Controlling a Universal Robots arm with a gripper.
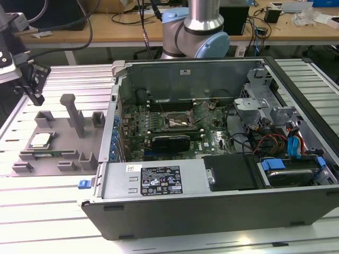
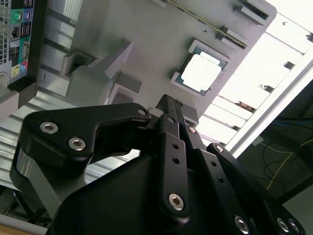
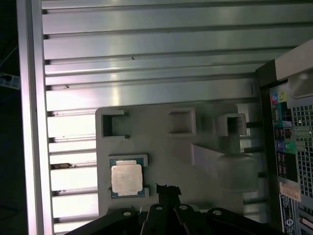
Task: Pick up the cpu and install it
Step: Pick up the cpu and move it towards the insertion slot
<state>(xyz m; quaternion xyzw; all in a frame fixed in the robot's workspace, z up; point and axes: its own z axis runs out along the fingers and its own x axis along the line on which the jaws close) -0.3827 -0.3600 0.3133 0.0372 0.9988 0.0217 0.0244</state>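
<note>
The cpu (image 1: 41,140) is a small silver square chip lying flat in a shallow nest on the grey fixture plate (image 1: 59,138), towards the exterior view's left. Both wrist views look down on the cpu (image 2: 200,72) (image 3: 126,178) in its nest. My gripper (image 1: 38,99) hangs above the far left part of the plate, some way above the chip and apart from it. Its black fingers (image 2: 168,105) meet at one narrow tip with nothing between them. The gripper (image 3: 167,188) tip lies just beside the chip in the first wrist view. The motherboard socket (image 1: 179,123) sits inside the open computer case.
The open computer case (image 1: 159,182) stands at the plate's right, its rear port panel (image 3: 288,142) close to the fixture. A tall grey post (image 1: 71,112) and several low blocks rise from the plate. Ribbed aluminium table (image 3: 146,49) surrounds everything. Cables and drive bays (image 1: 286,143) fill the case's right side.
</note>
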